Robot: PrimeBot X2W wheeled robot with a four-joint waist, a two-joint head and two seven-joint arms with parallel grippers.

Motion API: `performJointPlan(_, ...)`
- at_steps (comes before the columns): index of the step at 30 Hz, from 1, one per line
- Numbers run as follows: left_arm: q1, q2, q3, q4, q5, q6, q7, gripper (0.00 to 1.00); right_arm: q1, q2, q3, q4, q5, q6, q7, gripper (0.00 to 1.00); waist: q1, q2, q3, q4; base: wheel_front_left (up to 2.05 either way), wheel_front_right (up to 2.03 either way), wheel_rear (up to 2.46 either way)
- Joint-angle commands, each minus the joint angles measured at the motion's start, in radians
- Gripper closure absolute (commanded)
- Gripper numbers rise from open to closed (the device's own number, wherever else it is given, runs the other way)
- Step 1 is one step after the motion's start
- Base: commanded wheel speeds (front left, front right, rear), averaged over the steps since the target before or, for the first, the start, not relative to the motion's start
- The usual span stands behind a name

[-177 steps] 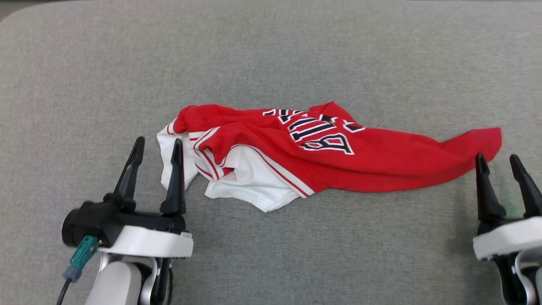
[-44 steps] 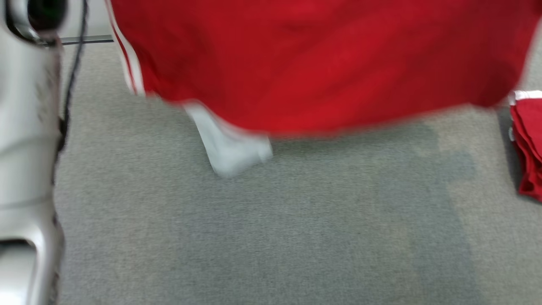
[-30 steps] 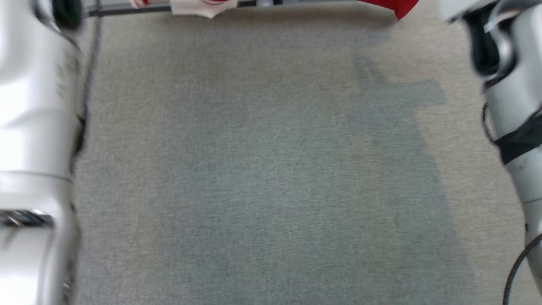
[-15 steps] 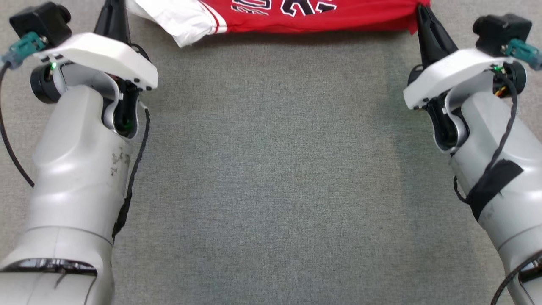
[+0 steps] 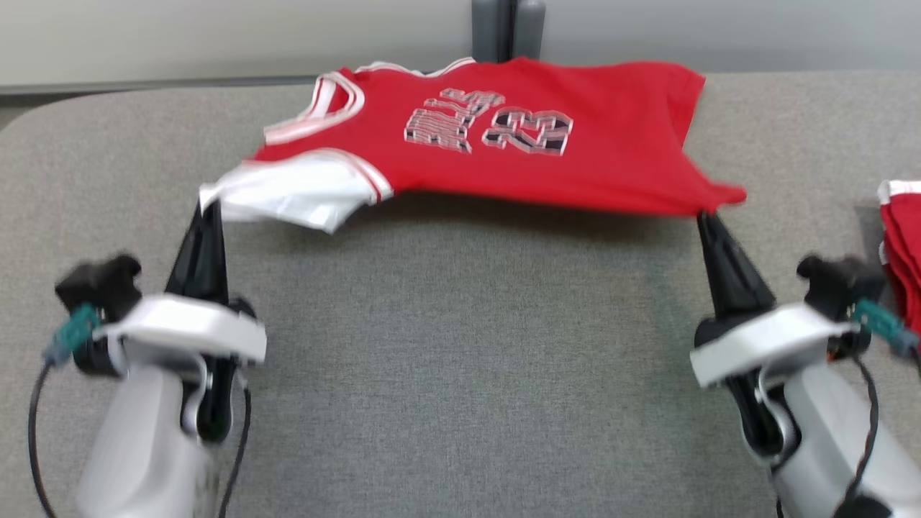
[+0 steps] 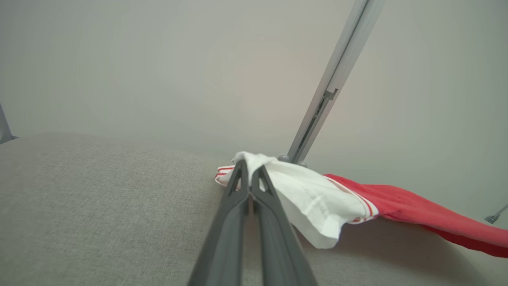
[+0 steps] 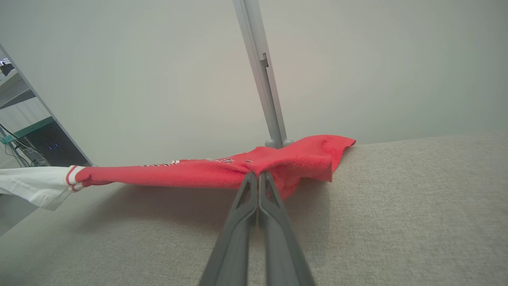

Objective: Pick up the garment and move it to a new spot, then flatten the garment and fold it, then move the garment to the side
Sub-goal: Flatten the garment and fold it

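The garment (image 5: 504, 137) is a red jersey with a white sleeve and dark lettering, stretched out flat just above the grey padded table (image 5: 460, 345), its far edge reaching the table's back. My left gripper (image 5: 209, 210) is shut on the white sleeve corner, and the left wrist view shows that pinch on the garment (image 6: 301, 190) at my left gripper (image 6: 249, 169). My right gripper (image 5: 704, 216) is shut on the red hem corner at the right; the right wrist view has the garment (image 7: 238, 169) pulled taut from my right gripper (image 7: 258, 174).
A second red cloth pile (image 5: 903, 244) lies at the table's right edge. A grey metal post (image 5: 507, 29) stands behind the table's back edge against a pale wall.
The head camera has tilted up, so the whole jersey and the table's back edge have come into view. Both grippers stay shut on the garment's corners, holding it spread.
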Motion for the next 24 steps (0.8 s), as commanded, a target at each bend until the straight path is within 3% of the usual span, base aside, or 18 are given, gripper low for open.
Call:
performJointPlan(1, 0.087, 0.004, 0.017, -0.063, 0.012, 0.001, -0.004, 1.0, 0.076, -0.009, -0.015, -0.046, -0.014, 0.0, -0.007, 1.0, 0.0, 0.0, -0.05, -0.004, 0.0, 0.0, 0.0)
performJointPlan(7, 0.375, 0.0, 0.036, -0.324, 0.029, 0.058, 0.014, 1.0, 0.32, -0.018, -0.066, -0.206, -0.048, 0.0, -0.007, 1.0, 0.0, 0.0, -0.117, 0.003, 0.0, 0.0, 0.0)
performJointPlan(17, 0.751, -0.004, 0.022, -0.862, 0.047, 0.196, 0.221, 1.0, 0.675, -0.002, -0.2, -0.506, -0.118, 0.0, 0.126, 1.0, 0.0, 0.0, -0.213, 0.028, 0.0, 0.0, 0.0)
performJointPlan(24, 0.818, -0.002, 0.011, -0.972, 0.042, 0.222, 0.285, 1.0, 0.78, 0.021, -0.242, -0.641, -0.141, 0.0, 0.23, 1.0, 0.0, 0.0, -0.216, 0.019, 0.0, 0.0, 0.0)
